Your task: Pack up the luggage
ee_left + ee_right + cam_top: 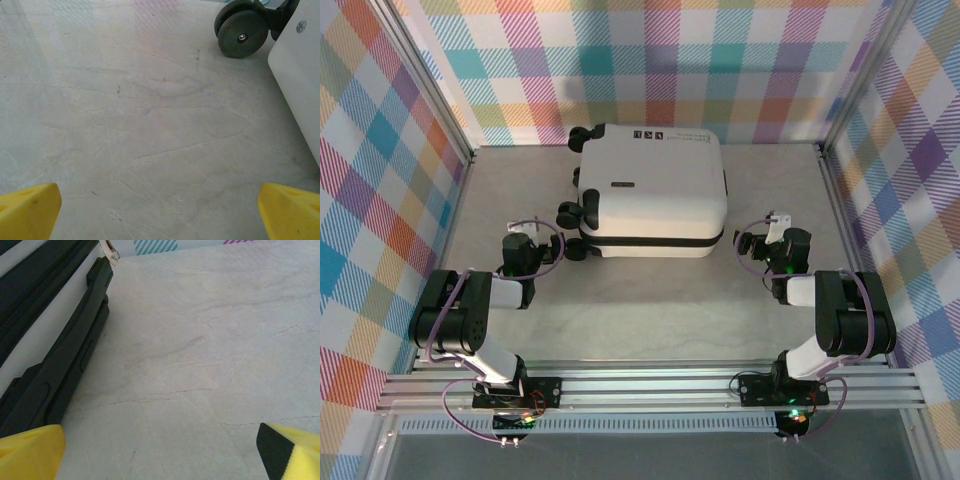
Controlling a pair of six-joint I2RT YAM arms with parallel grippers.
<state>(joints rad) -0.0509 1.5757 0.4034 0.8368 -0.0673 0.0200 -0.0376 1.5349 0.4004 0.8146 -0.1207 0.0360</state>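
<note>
The luggage lies flat and zipped shut in the middle of the table, white shell up, black wheels on its left side. My left gripper hovers open just left of the front wheels; the left wrist view has one wheel and a white shell corner at upper right, with bare table between the yellow fingertips. My right gripper stands open by the case's front right corner. In the right wrist view the black side handle runs along the left, nothing between the fingertips.
Checked fabric walls close in the table on the left, back and right. An aluminium rail carrying both arm bases runs along the near edge. A bare grey strip of table lies between the case and the rail.
</note>
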